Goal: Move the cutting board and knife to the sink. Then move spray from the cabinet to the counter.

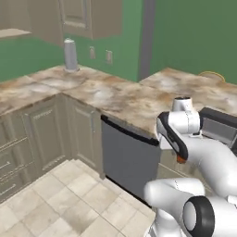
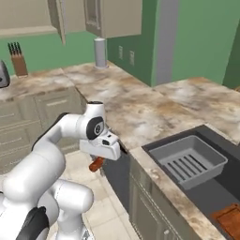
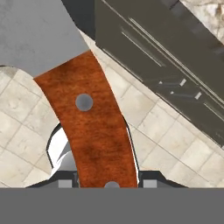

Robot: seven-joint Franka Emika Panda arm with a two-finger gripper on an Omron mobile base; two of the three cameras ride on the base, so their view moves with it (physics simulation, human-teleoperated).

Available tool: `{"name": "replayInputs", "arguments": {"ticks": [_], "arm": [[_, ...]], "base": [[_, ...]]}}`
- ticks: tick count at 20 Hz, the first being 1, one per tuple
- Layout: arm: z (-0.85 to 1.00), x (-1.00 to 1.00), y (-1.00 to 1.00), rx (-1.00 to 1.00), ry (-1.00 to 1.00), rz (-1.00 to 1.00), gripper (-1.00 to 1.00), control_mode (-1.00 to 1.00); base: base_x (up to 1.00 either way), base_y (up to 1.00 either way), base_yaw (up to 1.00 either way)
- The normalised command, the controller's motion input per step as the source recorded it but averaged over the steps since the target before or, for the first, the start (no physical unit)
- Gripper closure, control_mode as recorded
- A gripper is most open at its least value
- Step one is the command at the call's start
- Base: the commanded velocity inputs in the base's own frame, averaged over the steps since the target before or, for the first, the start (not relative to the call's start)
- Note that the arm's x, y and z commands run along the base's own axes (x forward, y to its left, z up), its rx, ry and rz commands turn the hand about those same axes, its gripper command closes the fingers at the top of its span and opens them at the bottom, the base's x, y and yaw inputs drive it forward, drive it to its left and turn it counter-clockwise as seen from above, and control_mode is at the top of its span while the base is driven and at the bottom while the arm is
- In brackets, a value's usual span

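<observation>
While the cutting board (image 2: 230, 217) already lies in the sink (image 2: 220, 140), showing as a reddish-brown corner at the basin's near end, the knife (image 3: 94, 131) is not yet there. In the hand view its reddish-brown handle runs up between the fingers (image 3: 107, 183), with the silver blade spreading above it, so the fingers are closed partway on the handle and carry the knife. In the right base view the handle's end pokes out below the gripper, which hangs in front of the surface (image 2: 140, 108) above the tiled floor (image 2: 105, 206) (beside the dark dishwasher front (image 1: 127, 152)), well short of the basin. A grey dish rack (image 2: 190, 161) sits inside the sink, near the board.

By my reading, the first half of the task is about halfway done: board delivered, knife in transit. What remains is to bring the knife over the rim and release it in the basin, then fetch the spray from the cabinet (image 2: 28, 16) and set it on the surface.
</observation>
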Motion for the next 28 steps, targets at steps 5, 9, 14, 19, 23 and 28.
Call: {"name": "replayInputs", "arguments": {"ticks": [5,9,14,19,23,28], "arm": [[0.0,0.0,0.0,0.0,0.0,0.0,1.0,1.0],[0.0,0.0,0.0,0.0,0.0,0.0,1.0,1.0],[0.0,0.0,0.0,0.0,0.0,0.0,1.0,1.0],[0.0,0.0,0.0,0.0,0.0,0.0,1.0,1.0],[0.0,0.0,0.0,0.0,0.0,0.0,1.0,1.0],[0.0,0.0,0.0,0.0,0.0,0.0,1.0,1.0]], "base": [[-0.18,0.0,-0.71],[-0.14,-0.04,-0.65],[-0.11,-0.36,-0.39],[-0.09,-0.55,-0.22],[-0.01,-0.51,-0.26],[0.05,-0.37,-0.22]]}}
